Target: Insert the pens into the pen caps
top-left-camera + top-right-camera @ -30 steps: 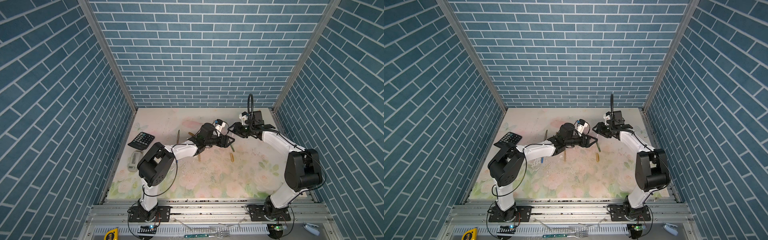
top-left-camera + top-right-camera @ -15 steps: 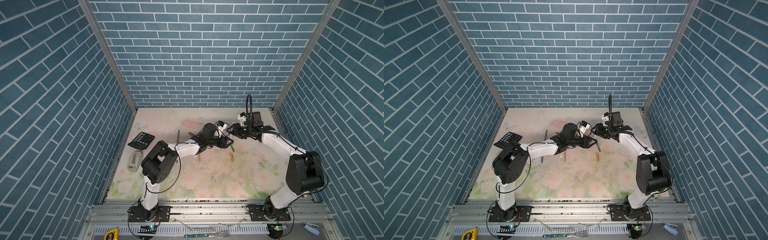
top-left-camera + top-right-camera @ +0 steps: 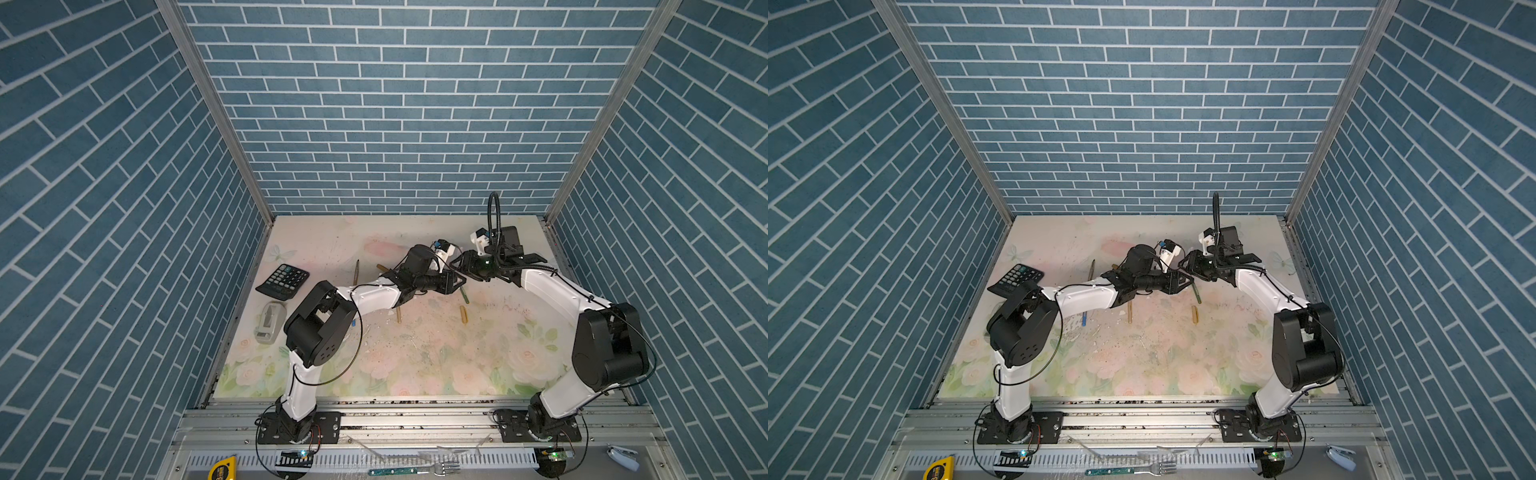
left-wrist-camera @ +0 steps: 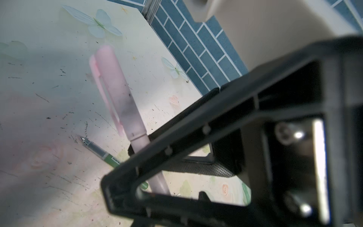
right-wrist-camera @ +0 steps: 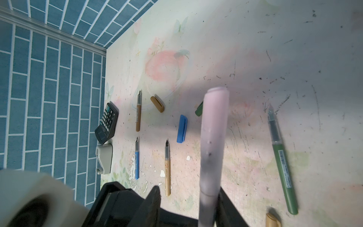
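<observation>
A capped pale pink pen (image 5: 213, 137) hangs above the mat where my two grippers meet. In the right wrist view it leans on one finger of my right gripper (image 5: 187, 196), and bare mat shows between it and the other finger. My left gripper (image 3: 456, 283) is partly hidden behind the right one, with the pink pen (image 4: 117, 98) running into it. The green pen (image 5: 280, 157), blue pen (image 5: 137, 159) and two gold pens (image 5: 138, 114) (image 5: 167, 169) lie uncapped on the mat. The green cap (image 5: 199, 110), blue cap (image 5: 182, 128) and gold caps (image 5: 157, 104) (image 5: 272, 220) lie loose.
A black calculator (image 3: 283, 281) and a grey desk device (image 3: 269, 322) sit at the mat's left edge. A fork (image 3: 415, 471) and a yellow tape measure (image 3: 222, 471) lie on the front rail. Brick-patterned walls (image 3: 395, 124) close in three sides.
The two grippers have drawn slightly closer together over the middle of the mat. The left arm's elbow has shifted a little to the right.
</observation>
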Robot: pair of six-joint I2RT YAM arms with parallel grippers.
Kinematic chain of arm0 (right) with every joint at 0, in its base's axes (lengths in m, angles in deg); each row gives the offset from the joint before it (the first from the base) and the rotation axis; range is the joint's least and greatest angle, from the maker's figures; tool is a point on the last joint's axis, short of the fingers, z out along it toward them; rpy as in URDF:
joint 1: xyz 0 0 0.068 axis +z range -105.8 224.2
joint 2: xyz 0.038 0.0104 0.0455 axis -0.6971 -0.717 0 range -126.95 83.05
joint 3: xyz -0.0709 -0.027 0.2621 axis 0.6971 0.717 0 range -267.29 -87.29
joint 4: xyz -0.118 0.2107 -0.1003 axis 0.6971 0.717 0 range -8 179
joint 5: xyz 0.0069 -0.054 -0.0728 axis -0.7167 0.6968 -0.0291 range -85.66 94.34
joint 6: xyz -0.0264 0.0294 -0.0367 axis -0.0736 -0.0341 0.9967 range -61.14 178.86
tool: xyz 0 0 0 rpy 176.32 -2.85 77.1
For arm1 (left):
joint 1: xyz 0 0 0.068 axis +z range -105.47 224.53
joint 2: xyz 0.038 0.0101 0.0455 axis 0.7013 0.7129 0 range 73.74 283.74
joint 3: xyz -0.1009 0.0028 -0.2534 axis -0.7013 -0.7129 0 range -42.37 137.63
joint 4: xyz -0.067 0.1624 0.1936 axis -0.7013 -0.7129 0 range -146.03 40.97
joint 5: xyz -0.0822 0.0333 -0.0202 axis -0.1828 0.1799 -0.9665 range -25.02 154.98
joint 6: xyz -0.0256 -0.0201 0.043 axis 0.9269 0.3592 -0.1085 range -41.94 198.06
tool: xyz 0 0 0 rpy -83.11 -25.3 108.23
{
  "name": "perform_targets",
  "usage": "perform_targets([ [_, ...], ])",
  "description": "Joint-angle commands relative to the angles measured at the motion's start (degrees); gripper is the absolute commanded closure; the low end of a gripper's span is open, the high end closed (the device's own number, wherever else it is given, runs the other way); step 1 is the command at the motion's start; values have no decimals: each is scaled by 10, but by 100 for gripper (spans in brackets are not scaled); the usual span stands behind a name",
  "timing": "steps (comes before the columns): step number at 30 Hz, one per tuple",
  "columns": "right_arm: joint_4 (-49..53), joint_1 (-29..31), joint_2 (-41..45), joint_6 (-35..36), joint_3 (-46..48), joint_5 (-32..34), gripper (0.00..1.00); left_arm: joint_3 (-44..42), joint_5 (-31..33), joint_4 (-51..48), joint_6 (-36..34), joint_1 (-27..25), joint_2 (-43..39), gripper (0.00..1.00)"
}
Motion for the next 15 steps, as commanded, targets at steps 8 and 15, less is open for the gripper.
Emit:
perform_targets([
  [8, -14, 5, 28, -16, 18, -19, 57, 12, 10, 10, -5, -2, 15, 78],
  [15, -24, 5, 36, -24, 24, -26, 58, 9, 26, 7, -5, -2, 15, 90],
])
